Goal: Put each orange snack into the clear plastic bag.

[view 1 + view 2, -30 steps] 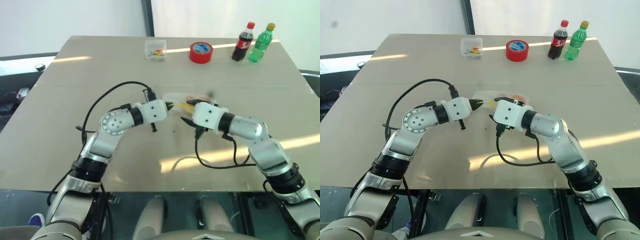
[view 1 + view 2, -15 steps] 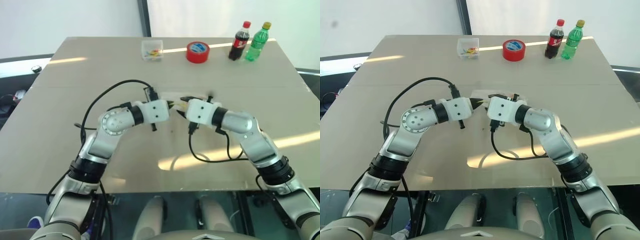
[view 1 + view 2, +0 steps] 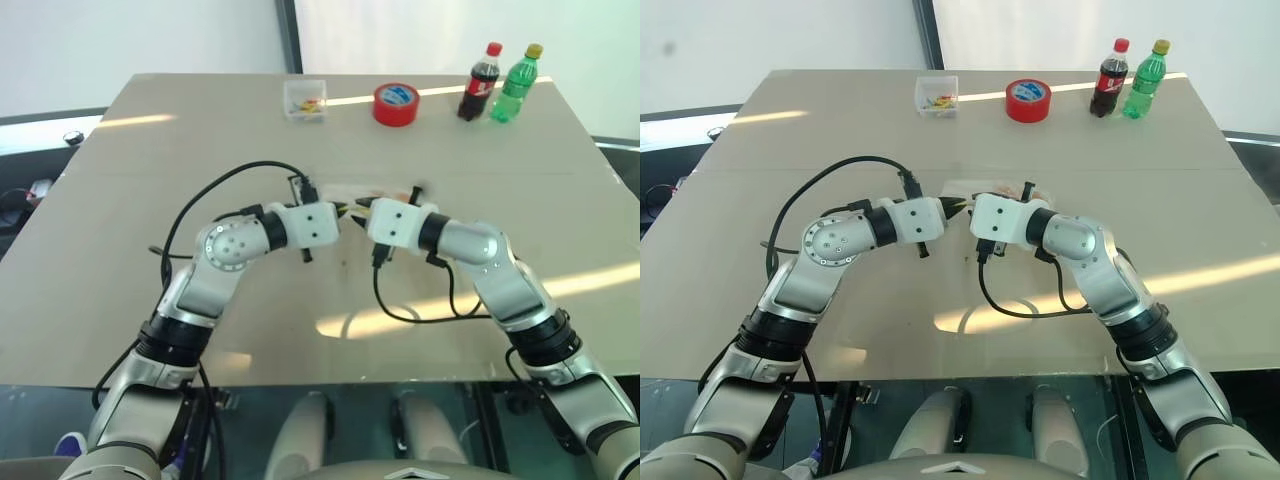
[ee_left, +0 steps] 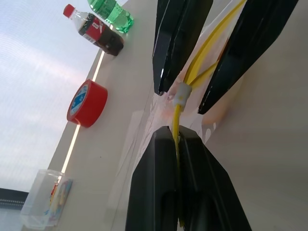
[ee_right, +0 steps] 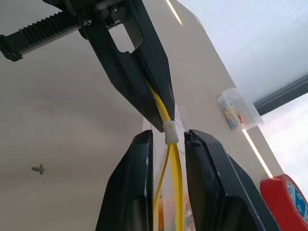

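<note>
Both grippers meet mid-frame over the table (image 3: 120,200). The left gripper (image 4: 177,139) is clamped tight on the yellow strip of the clear bag (image 5: 169,166). The right gripper (image 5: 168,137) has its fingers straddling that same strip with a small gap. Something orange shows inside the bag, blurry though.

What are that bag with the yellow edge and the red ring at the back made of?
The clear plastic bag looks like thin glossy plastic film: see-through and crinkled, with a stiffer yellow strip and a small white slider. The red tape roll seems to be shiny plastic tape wound on a core with a blue-and-white label.
</note>
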Available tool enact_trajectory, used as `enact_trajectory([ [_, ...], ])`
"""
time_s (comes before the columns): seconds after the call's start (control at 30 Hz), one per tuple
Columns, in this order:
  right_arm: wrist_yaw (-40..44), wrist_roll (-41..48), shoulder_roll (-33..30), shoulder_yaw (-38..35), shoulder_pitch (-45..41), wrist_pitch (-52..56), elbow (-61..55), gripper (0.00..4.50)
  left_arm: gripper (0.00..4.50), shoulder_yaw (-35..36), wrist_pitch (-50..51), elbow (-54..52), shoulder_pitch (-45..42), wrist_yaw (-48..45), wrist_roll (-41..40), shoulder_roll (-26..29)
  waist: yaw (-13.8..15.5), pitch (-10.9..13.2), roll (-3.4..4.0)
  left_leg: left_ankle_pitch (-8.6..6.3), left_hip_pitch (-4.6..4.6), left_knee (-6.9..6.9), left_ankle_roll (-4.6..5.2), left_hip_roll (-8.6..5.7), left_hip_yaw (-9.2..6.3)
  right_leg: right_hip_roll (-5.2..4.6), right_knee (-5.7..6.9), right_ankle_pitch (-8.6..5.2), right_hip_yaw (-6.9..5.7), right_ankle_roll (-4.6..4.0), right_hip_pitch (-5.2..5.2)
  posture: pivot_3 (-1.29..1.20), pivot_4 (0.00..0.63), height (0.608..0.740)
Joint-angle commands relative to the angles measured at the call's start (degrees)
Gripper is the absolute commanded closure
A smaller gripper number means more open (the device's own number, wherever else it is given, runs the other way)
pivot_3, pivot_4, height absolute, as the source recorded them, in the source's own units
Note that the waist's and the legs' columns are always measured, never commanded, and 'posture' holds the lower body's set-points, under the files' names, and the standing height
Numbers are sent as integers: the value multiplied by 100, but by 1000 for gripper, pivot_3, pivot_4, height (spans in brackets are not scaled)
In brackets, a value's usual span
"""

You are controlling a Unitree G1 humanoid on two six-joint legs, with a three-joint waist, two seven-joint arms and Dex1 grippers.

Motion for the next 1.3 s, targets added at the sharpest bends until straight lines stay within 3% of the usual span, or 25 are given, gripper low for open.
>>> enact_trajectory([
  [0.03,-8,-26,13,-66,-170,-163,-73,3521,4500,12,-115,-245,-35,44,3,7,0,0,0,0,0,0,0,0,0,0,0,0,0,0,0,0,150,740],
  [0.3,15,-28,33,-76,-180,-221,-36,3521,4500,22,-98,-298,-6,44,7,12,0,0,0,-1,0,0,1,0,0,0,0,0,0,0,0,0,150,740],
  [0.4,25,-15,50,-83,-203,-218,-38,4424,4500,32,-76,-320,11,45,6,18,0,0,0,-1,0,0,1,0,0,0,0,0,0,0,0,0,150,740],
  [0.8,-2,-91,-65,-146,-103,-232,-10,4424,4500,158,30,-327,25,110,-122,-31,1,0,0,-1,0,0,1,0,0,0,0,0,0,0,0,0,150,740],
  [1.3,-320,-255,-1483,-1201,1201,103,-283,4424,4500,515,228,77,23,272,-251,255,6,0,0,-7,-1,0,12,0,2,-2,0,0,2,0,0,0,150,740],
])
